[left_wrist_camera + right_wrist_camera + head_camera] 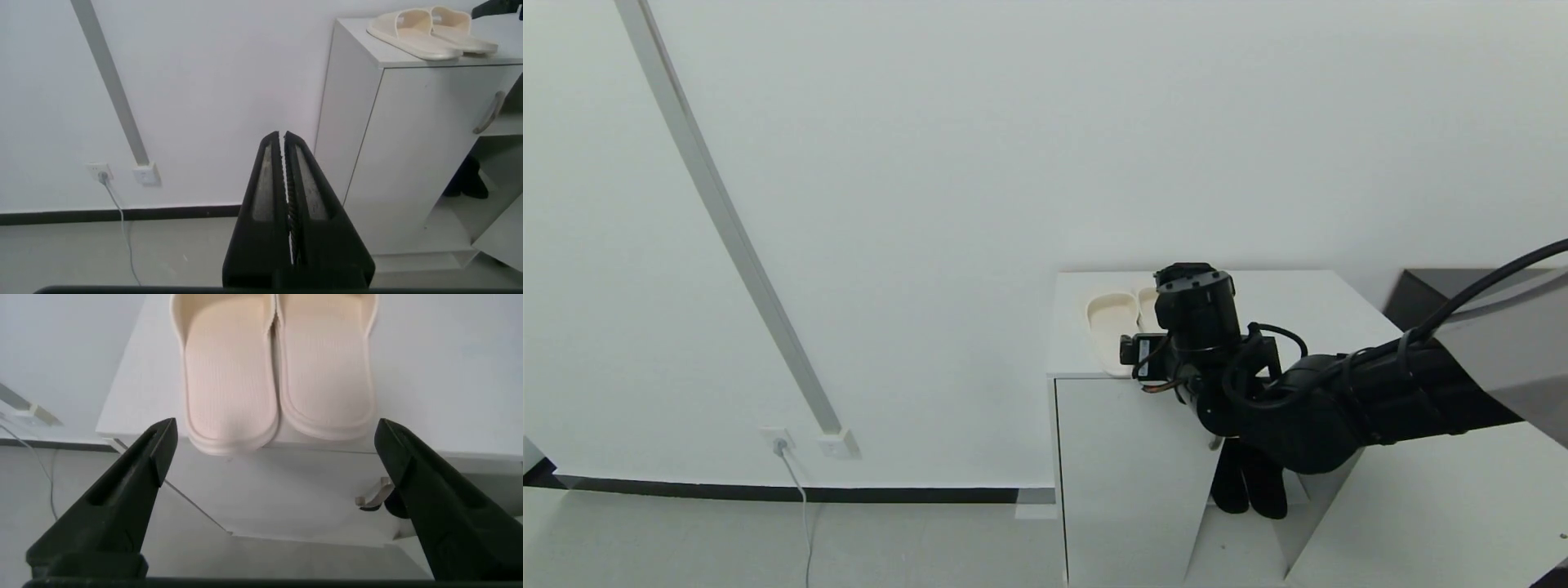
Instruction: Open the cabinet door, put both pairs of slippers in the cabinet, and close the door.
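Your right gripper (275,433) is spread wide and holds nothing. Its fingers (122,506) stand on either side of the heels of the cream slippers (278,359) without touching them. That pair lies side by side, soles down, on top of the cabinet (458,367), with the heels at its front edge.

In the head view the cream slippers (1112,322) sit at about 10 o'clock from your right wrist (1196,318), just beside it. At about 5 o'clock from that wrist, lower down inside the cabinet, you can see the black slippers (1250,486), partly hidden by the arm. The open door (1421,506) is swung out at about 4 o'clock. The shut door (1127,482) is at about 7 o'clock, and its handle (488,113) is on the edge next to the opening.

Your left gripper (286,196) is closed on nothing, its fingers pressed together. It points toward the wall, well apart from the cabinet. In the head view, a wall socket (780,441) with a cable (805,514) hanging from it sits low on the wall, at about 9 o'clock from the cabinet and well apart from it.
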